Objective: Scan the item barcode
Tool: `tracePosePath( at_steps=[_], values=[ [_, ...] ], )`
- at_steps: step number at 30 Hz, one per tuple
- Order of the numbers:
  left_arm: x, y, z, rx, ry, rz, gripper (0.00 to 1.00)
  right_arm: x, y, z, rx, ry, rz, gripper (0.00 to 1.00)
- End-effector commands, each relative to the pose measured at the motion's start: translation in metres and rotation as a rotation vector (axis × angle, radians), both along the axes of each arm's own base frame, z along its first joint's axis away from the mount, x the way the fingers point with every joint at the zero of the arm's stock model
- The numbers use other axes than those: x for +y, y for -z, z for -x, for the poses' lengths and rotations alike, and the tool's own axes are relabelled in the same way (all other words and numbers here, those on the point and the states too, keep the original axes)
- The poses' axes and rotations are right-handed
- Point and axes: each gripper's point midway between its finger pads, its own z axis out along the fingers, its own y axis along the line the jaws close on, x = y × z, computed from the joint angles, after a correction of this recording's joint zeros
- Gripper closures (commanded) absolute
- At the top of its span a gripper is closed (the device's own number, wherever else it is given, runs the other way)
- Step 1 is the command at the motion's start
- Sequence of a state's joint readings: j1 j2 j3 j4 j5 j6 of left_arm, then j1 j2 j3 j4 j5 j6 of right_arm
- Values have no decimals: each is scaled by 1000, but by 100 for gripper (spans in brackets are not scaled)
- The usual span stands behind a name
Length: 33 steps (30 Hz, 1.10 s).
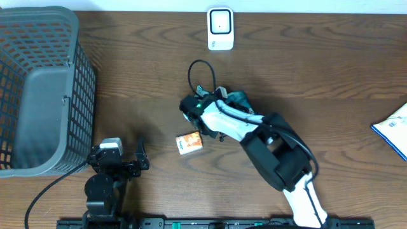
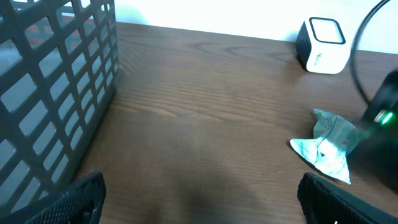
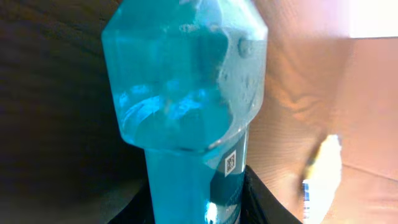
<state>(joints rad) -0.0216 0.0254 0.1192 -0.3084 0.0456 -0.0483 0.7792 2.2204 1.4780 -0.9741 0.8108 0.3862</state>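
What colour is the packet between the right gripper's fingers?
The packet is glossy teal; the right wrist view shows it best.

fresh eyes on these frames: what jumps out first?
The teal packet fills the right wrist view, clamped in the right hand near the middle of the table. Next come the big grey basket at the left edge and the white scanner at the far edge. A small orange box lies on the wood beside the right arm.
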Motion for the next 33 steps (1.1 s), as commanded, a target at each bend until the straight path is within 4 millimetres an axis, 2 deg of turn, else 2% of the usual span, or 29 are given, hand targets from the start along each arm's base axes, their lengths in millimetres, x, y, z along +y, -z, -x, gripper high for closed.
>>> tracePosePath(
  at_steps=[1, 6, 10, 13, 18, 22, 29, 31, 33],
  values=[
    [1, 12, 0, 26, -4, -12, 2, 43, 12, 32, 227, 58, -380, 85],
    [1, 12, 0, 26, -4, -12, 2, 76, -42, 37, 341, -13, -737, 80],
    [1, 12, 0, 26, -4, -12, 2, 78, -55, 37, 444, -13, -928, 80],
    [1, 12, 0, 26, -4, -12, 2, 72, -49, 36, 525, -13, -1023, 80],
    [1, 12, 0, 26, -4, -12, 2, 43, -9, 35, 571, 87, -1025, 78],
    [1, 12, 0, 26, -4, -12, 2, 42, 11, 42, 608, 108, -1027, 76],
    [1, 12, 0, 26, -4, -12, 2, 60, 8, 34, 591, 49, -1098, 67],
    [1, 12, 0, 26, -4, -12, 2, 69, 3, 37, 621, 11, -1155, 69],
    [1, 12, 0, 26, -4, -12, 2, 77, -3, 41, 655, -13, -1214, 76]
  ],
)
